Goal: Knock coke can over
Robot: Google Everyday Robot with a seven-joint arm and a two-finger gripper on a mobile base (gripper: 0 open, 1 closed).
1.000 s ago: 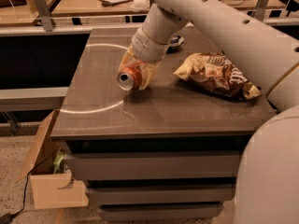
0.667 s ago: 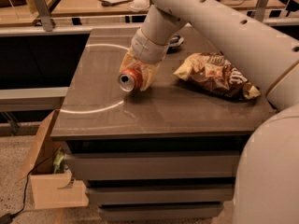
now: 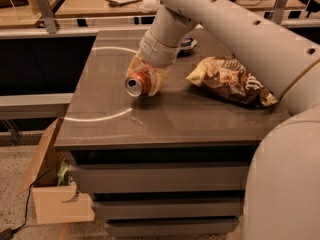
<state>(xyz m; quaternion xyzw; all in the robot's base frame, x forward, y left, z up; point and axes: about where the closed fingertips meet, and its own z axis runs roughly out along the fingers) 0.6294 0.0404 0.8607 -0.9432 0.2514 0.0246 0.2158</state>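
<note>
The coke can point(image 3: 138, 83) lies on its side on the brown table point(image 3: 150, 119), left of centre, with its silver top facing the front left. My gripper point(image 3: 146, 75) comes down from the upper right and sits over the can. Its pale fingers point(image 3: 158, 80) are opening on both sides of the can's body. The rear part of the can is hidden by the gripper.
A brown-and-yellow chip bag point(image 3: 229, 79) lies to the right of the can. A dark blue snack bag point(image 3: 188, 43) shows partly behind my arm. An open cardboard box point(image 3: 52, 189) stands on the floor at the left. Desks with papers stand behind the table.
</note>
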